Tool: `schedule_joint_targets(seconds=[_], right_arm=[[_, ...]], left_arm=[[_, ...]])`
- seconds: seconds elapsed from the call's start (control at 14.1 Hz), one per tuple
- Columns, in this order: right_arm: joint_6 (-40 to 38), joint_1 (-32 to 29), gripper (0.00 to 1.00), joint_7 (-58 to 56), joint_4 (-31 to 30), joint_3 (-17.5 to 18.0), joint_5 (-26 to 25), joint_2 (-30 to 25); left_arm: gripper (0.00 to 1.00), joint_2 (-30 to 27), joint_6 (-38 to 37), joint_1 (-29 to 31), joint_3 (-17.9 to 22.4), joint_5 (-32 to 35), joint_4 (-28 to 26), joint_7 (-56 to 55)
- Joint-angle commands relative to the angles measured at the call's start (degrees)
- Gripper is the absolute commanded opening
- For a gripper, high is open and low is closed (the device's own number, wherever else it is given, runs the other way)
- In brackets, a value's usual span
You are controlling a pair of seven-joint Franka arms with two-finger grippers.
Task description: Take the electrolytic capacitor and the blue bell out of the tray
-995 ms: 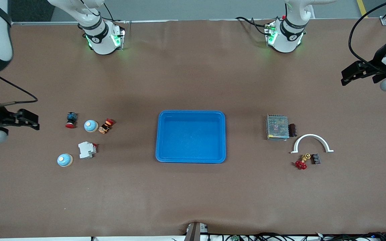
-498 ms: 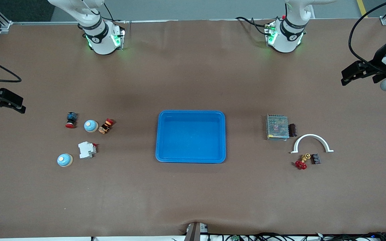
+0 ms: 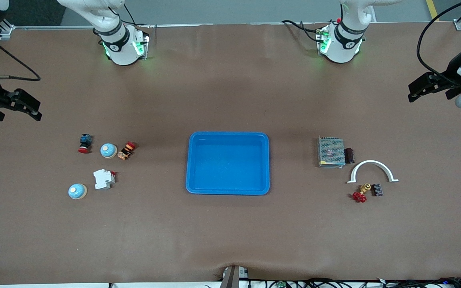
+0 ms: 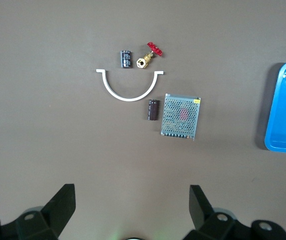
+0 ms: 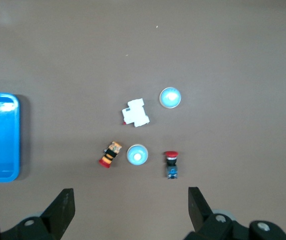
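Capacitor (image 3: 349, 155): dark cylinder lying on the table (image 3: 230, 240), right of centre in the front frame, touching the metal mesh box (image 3: 330, 151); also seen at (image 4: 154, 109).
Bells: two blue domes at left of the front frame; one (image 3: 108, 150) sits between a red-capped push button (image 3: 85, 143) and an orange-and-red button (image 3: 127, 150), the other (image 3: 77, 191) lower, beside a white breaker (image 3: 103, 179).
Blue tray (image 3: 228, 190): centre of the frame, nothing in it.
Other parts: white arch-shaped clamp (image 3: 372, 171) below the capacitor; red-handled brass valve (image 3: 360, 194) and small black block (image 3: 377, 189) lower still.
Left gripper (image 3: 428, 86): upper right edge of the frame, over bare table, fingers apart, holding nothing.
Right gripper (image 3: 20, 105): upper left edge, over bare table, fingers spread, holding nothing.
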Motion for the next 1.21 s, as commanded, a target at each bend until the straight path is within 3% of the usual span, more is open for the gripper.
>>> schedule_joint_targets(seconds=[0.0, 1.14], right_arm=[[0.94, -1.09, 1.00, 0.92, -0.56, 0.61, 1.70, -1.57], [3.05, -0.83, 1.00, 0.66, 0.51, 0.61, 1.35, -0.51]], left_arm=[[1.00, -0.53, 0.11, -0.01, 0.03, -0.49, 0.30, 0.09], [1.00, -0.71, -0.77, -0.01, -0.76, -0.40, 1.00, 0.01]])
